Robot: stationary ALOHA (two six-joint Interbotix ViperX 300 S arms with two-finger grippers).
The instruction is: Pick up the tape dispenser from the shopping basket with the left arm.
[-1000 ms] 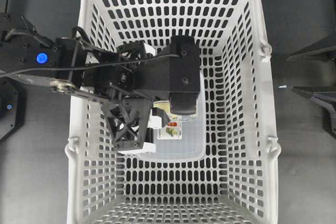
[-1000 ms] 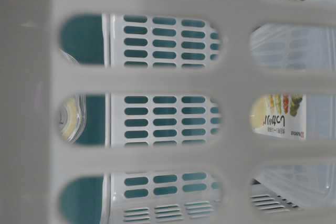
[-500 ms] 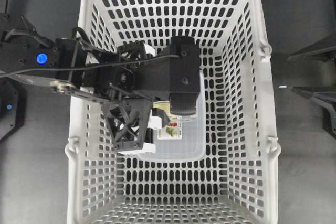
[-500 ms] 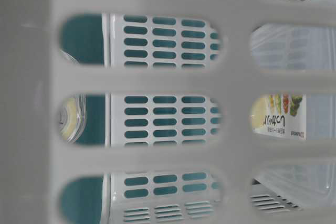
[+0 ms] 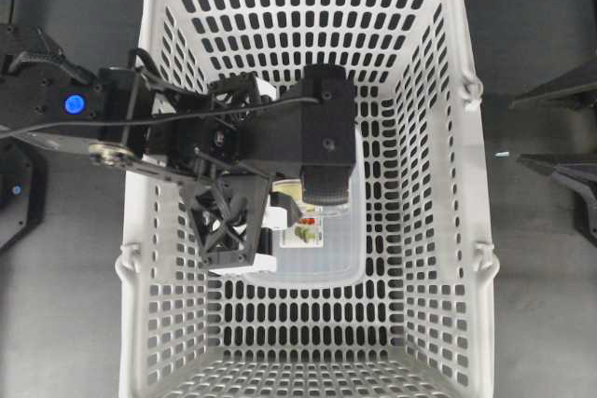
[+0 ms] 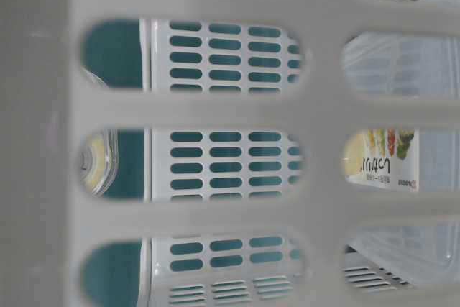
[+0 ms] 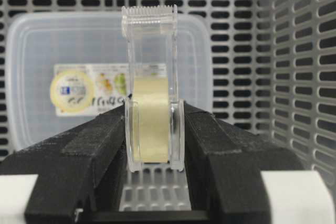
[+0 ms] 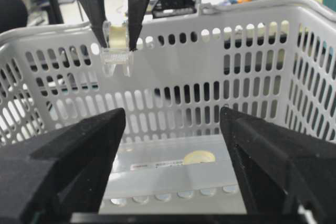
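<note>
The tape dispenser [image 7: 152, 108] is small and clear, with a yellowish tape roll and a toothed cutter at its far end. My left gripper [image 7: 154, 129] is shut on it, black pads pressed on both sides. It hangs above the floor of the light-grey shopping basket [image 7: 294, 51]. In the right wrist view the dispenser [image 8: 116, 43] hangs from the left fingers [image 8: 92, 3] near rim height. In the overhead view the left gripper [image 5: 280, 204] is inside the basket [image 5: 438, 137] at its left-centre. My right gripper [image 8: 173, 156] is open and empty, outside the basket's near wall.
A large translucent rounded box [image 7: 31, 77] with a white-and-yellow label [image 7: 86, 90] lies on the basket floor beneath the dispenser; it also shows in the overhead view [image 5: 340, 249]. Slotted basket walls [image 8: 262, 51] rise on all sides. The table-level view looks through a wall slot [image 6: 226, 163].
</note>
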